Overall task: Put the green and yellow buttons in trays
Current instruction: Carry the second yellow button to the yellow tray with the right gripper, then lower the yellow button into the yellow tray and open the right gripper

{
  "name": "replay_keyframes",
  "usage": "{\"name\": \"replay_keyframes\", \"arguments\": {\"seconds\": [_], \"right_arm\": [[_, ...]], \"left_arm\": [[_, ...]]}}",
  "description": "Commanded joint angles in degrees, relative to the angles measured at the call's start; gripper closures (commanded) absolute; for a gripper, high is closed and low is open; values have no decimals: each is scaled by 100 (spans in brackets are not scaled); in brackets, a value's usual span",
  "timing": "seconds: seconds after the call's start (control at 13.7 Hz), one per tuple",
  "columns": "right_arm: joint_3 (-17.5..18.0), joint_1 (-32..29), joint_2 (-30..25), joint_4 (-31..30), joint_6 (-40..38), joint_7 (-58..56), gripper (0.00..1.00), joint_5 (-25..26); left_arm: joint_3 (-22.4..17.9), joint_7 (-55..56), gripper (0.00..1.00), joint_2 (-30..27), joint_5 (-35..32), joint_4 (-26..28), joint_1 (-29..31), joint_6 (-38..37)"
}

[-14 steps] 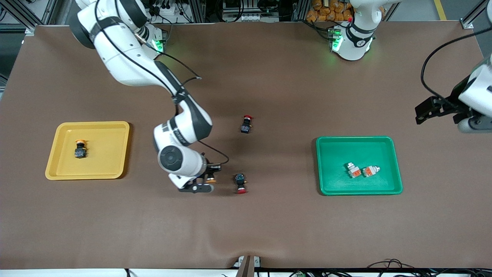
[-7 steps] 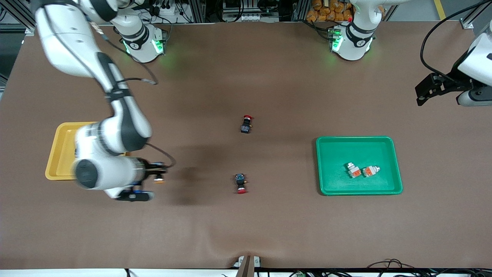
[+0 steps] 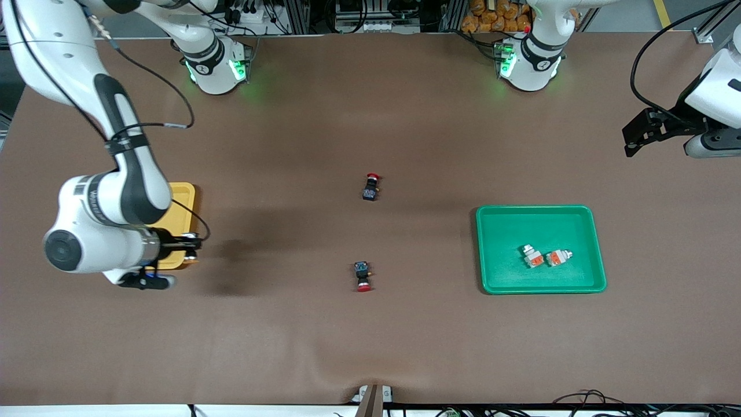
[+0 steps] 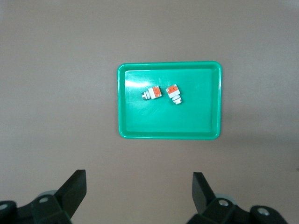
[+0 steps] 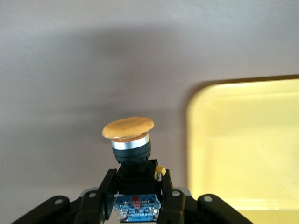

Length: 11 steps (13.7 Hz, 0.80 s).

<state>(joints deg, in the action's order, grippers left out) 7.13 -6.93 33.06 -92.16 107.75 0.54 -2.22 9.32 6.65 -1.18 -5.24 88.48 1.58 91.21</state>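
My right gripper (image 3: 186,246) (image 5: 135,191) is shut on the black body of a yellow-capped button (image 5: 130,140). It hangs over the corner of the yellow tray (image 3: 183,200) (image 5: 243,140) that lies nearer the camera and the table's middle. The right arm hides most of that tray. The green tray (image 3: 503,231) (image 4: 196,116) holds two white-and-orange buttons (image 3: 531,256) (image 3: 558,256) (image 4: 152,93) (image 4: 174,94) lying side by side. My left gripper (image 3: 634,139) (image 4: 139,186) waits open and empty, up in the air at the left arm's end of the table.
Two black switches with red caps lie on the brown mat between the trays, one (image 3: 371,187) farther from the camera and one (image 3: 362,275) nearer. The arm bases stand along the table's back edge.
The right arm has swung from the middle of the table over to the yellow tray's corner, carrying the yellow-capped button. The left gripper has drifted slightly toward the bases' side.
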Motion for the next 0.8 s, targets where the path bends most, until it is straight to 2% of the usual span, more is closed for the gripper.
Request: {"name": "replay_keyframes", "arguments": {"seconds": [0.0, 0.22, 0.44, 0.73], "right_arm": [[122, -842, -248, -488, 150, -1114, 100, 37], [122, -1388, -107, -540, 159, -1995, 100, 46], [122, -1530, -28, -1127, 955, -1987, 100, 38], [122, -1530, -19, -1314, 1090, -1987, 100, 38]], "left_arm": [[-35, -15, 0, -93, 250, 37, 8, -77], [-44, 21, 0, -93, 374, 11, 9, -470], [-44, 38, 0, -58, 374, 2, 0, -595], [-35, 65, 0, -75, 427, 46, 0, -604]]}}
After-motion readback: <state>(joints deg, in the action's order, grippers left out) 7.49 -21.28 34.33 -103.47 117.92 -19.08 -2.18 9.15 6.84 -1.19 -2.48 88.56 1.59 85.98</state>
